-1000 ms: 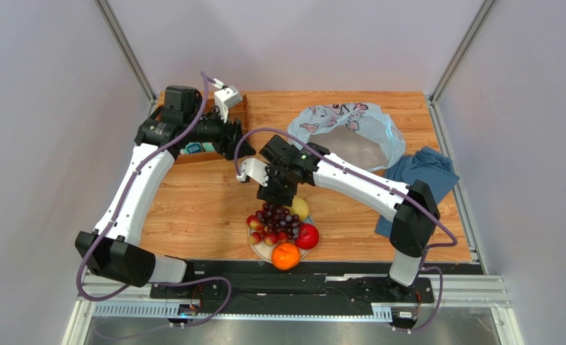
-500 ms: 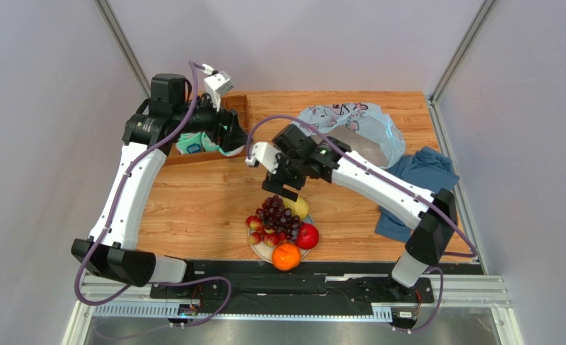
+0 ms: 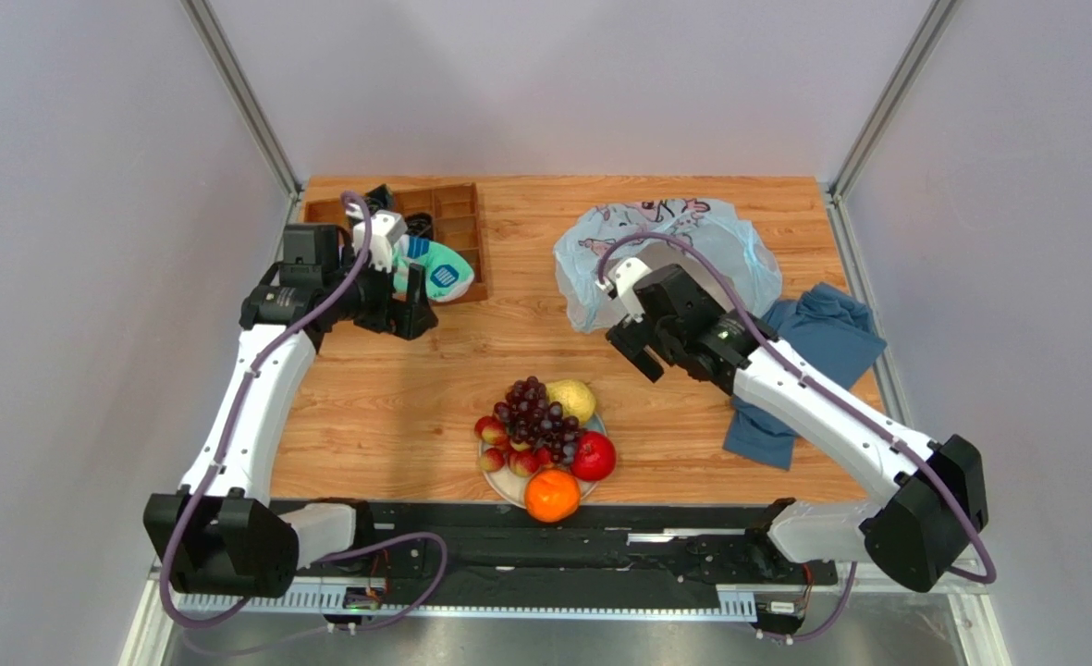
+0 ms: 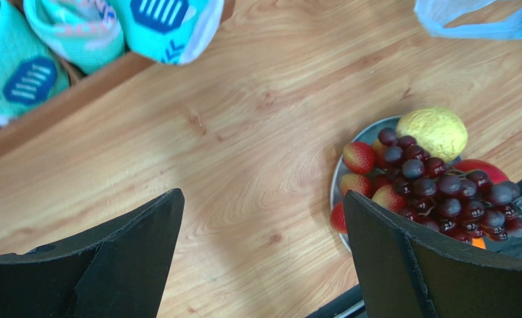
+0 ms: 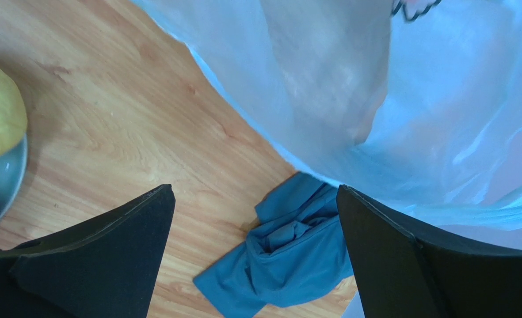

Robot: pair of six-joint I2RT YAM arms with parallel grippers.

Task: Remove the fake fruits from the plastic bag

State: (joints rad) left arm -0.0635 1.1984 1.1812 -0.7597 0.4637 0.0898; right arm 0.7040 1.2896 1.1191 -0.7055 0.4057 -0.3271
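Glossy fake fruits [image 3: 544, 441] (purple grapes, yellow pear, red apple, orange) sit heaped on a plate [image 4: 337, 180] near the table's [image 3: 398, 403] front edge. The translucent pale-blue plastic bag [image 3: 676, 257] lies crumpled far right. The left gripper [image 4: 262, 197] and right gripper [image 5: 254, 191] stand spread wide.

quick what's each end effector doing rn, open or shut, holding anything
Left black two-finger end effector: open, holding nothing.
Right black two-finger end effector: open, holding nothing.
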